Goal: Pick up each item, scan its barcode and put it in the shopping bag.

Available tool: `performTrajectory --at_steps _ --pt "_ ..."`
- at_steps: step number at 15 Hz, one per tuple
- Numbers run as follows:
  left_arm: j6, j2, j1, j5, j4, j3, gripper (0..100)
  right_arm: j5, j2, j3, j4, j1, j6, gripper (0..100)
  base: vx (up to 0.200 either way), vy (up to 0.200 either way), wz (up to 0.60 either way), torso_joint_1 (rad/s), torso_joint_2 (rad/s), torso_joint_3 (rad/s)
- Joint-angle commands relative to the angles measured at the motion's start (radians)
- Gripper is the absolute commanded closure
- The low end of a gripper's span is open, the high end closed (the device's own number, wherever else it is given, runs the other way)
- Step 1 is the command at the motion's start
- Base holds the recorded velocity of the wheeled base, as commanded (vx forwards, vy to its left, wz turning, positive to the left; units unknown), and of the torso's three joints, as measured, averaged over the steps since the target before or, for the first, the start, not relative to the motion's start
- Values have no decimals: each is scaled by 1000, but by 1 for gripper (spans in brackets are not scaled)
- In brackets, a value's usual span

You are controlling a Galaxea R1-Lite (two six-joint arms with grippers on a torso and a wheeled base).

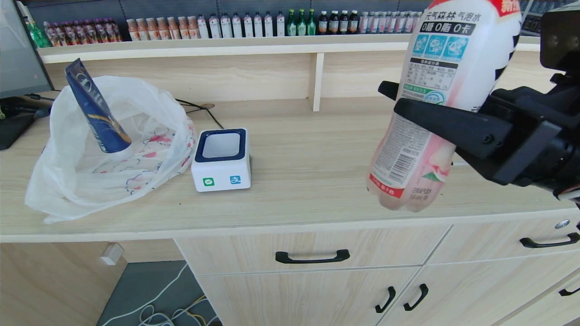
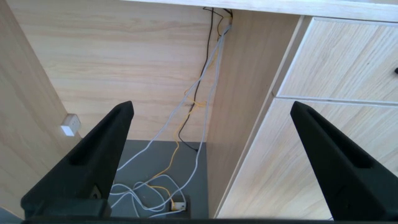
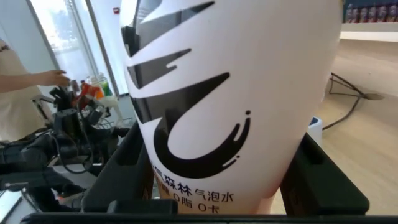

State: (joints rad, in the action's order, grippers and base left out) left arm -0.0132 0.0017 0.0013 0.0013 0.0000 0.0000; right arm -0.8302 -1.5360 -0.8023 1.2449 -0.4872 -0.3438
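My right gripper (image 1: 419, 108) is shut on a pink-and-white drink bottle (image 1: 435, 108), held up in the air at the right, well above the counter. The bottle (image 3: 230, 106) hangs cap up and tilted, its barcode facing left and down. The white scanner box (image 1: 221, 159) with a dark blue rim sits on the counter to the left of the bottle. Further left lies the open white shopping bag (image 1: 113, 149) with a blue pouch (image 1: 96, 111) standing in it. My left gripper (image 2: 211, 168) is open below the counter, facing cables on the floor.
The wooden counter (image 1: 299, 181) has drawers and black handles (image 1: 312, 257) along its front. A raised shelf (image 1: 226, 45) at the back carries a row of bottles. A dark monitor (image 1: 20, 50) stands at the far left, and cables (image 1: 199, 108) run behind the bag.
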Motion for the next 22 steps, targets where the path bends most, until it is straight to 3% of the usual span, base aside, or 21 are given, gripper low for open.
performTrajectory --at_steps 1,5,8,12,18,22 --pt "-1 0 0 0 0 0 0 72 4 38 -1 -5 43 100 0 0 0 0 0 0" --pt "-1 0 0 0 0 0 0 270 39 101 1 -7 123 100 0 0 0 0 0 0" --pt "1 0 0 0 0 0 0 508 68 160 2 -79 213 100 0 0 0 0 0 0" --pt "-2 0 0 0 0 0 0 735 83 181 4 -93 319 100 0 0 0 0 0 0" --pt "-1 0 0 0 0 0 0 842 139 270 4 -90 373 100 0 0 0 0 0 0" --pt "-2 0 0 0 0 0 0 849 140 282 4 -85 370 100 -100 0 0 0 2 1"
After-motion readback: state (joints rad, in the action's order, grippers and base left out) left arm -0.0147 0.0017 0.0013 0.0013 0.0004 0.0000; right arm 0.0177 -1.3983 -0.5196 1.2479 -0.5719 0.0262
